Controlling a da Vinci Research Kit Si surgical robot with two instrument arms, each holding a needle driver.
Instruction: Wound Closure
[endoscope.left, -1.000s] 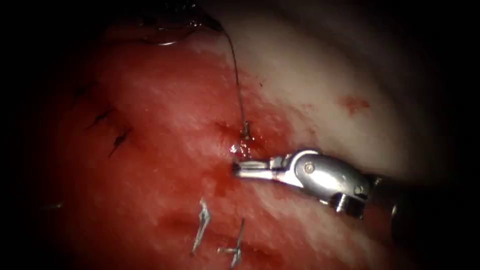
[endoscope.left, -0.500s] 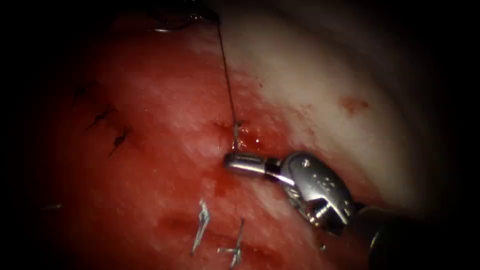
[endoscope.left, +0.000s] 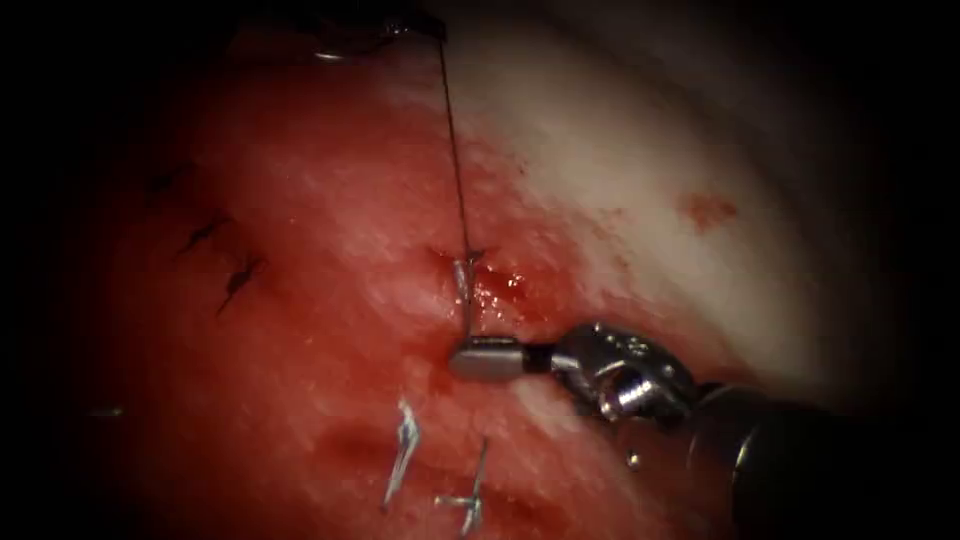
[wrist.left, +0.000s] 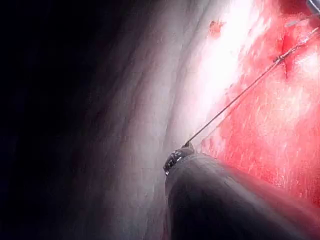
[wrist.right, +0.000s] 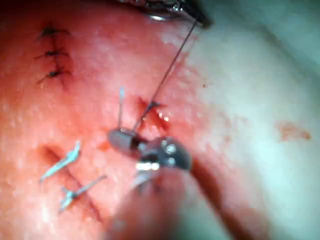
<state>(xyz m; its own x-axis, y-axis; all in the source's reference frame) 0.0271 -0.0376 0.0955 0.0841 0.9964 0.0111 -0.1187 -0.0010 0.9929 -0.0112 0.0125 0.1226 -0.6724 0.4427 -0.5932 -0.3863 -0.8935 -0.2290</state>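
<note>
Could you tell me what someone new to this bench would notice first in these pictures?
The eye goes first to the right pincer at the middle of the tissue, shut on the thread just below a knot. From there the thread runs taut up to the left pincer at the dark top edge. Pale cut ends of thread lie lower down, and dark stitches sit to the left.

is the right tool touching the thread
Touching. In the endoscope view the right tool has its jaws shut on the light thread end rising to the knot; the left tool holds the dark thread.
</note>
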